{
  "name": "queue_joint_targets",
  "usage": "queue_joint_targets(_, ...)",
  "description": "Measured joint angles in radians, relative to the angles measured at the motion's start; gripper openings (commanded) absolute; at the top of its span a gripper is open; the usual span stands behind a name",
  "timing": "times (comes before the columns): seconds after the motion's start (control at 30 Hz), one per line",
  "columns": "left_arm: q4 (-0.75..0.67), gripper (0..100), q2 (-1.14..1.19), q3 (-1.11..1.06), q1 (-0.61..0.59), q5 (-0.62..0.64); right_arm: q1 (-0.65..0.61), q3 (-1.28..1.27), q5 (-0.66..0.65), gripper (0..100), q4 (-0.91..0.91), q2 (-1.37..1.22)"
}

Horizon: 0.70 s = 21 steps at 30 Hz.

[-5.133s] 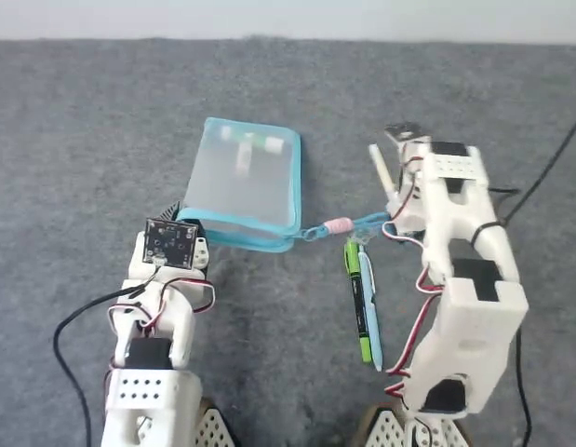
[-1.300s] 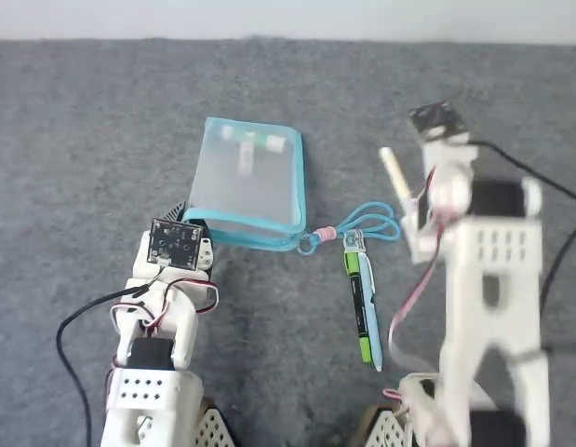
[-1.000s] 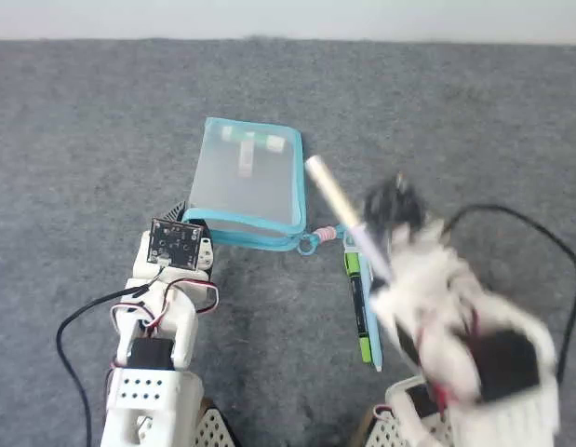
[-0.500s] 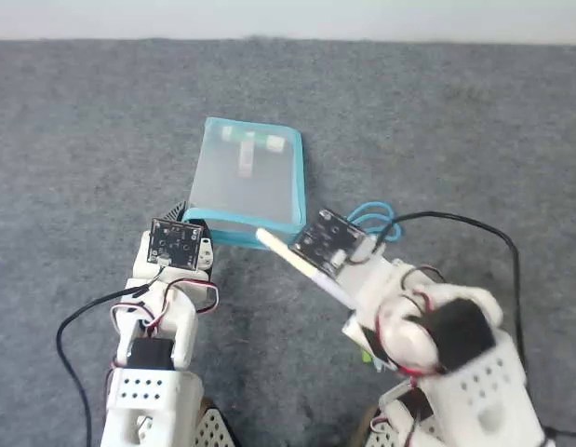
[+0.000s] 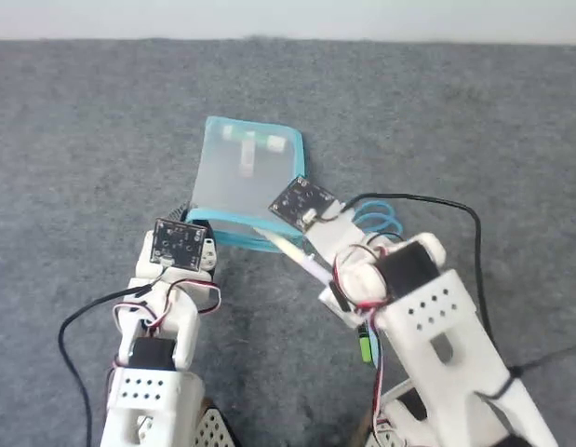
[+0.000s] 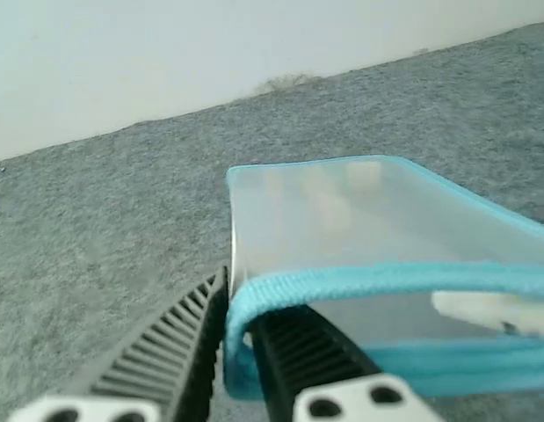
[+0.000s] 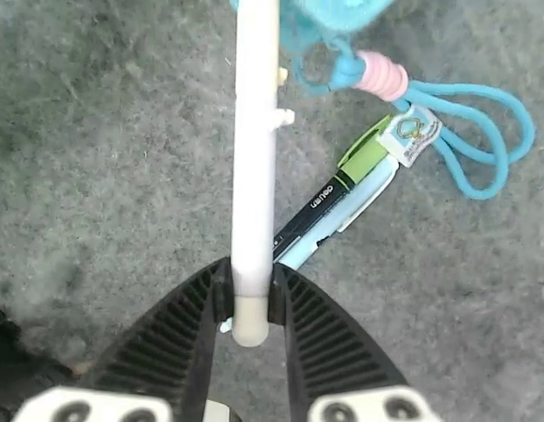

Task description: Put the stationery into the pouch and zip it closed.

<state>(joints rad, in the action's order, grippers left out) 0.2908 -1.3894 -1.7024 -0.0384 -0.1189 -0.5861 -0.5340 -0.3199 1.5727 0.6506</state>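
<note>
A translucent pouch (image 5: 246, 182) with a turquoise zip edge lies mid-table, its mouth towards the arms. My left gripper (image 5: 189, 222) is shut on the pouch's near left corner; in the left wrist view the turquoise rim (image 6: 359, 281) sits pinched at the left gripper (image 6: 237, 347). My right gripper (image 7: 251, 303) is shut on a white pen (image 7: 254, 158), whose tip reaches the pouch mouth (image 5: 269, 237) and shows as the pen tip (image 6: 491, 309) inside the rim. A green-and-black pen (image 7: 329, 195) and a light blue pen (image 7: 351, 215) lie side by side on the carpet.
The zip pull's pink bead (image 7: 382, 76) and blue cord loop (image 5: 376, 219) trail to the right of the pouch. The right arm's body (image 5: 427, 317) covers most of the two lying pens. Grey carpet surrounds everything, with a white wall at the far edge.
The right arm swung in from the far right with the white pen and brought its tip to the pouch mouth. The left arm kept still, holding the pouch corner.
</note>
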Motion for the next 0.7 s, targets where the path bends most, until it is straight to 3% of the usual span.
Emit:
queue_joint_targets(0.43, 0.000, 1, 0.000, 0.000, 0.199, 0.000, 0.020, 0.285, 0.071, 0.6, -0.005, -0.328)
queue_joint_targets(0.7, 0.015, 1, 0.000, 0.000, 0.310, 0.003, 0.132, 0.499, 0.229, 1.0, -0.002, -0.548)
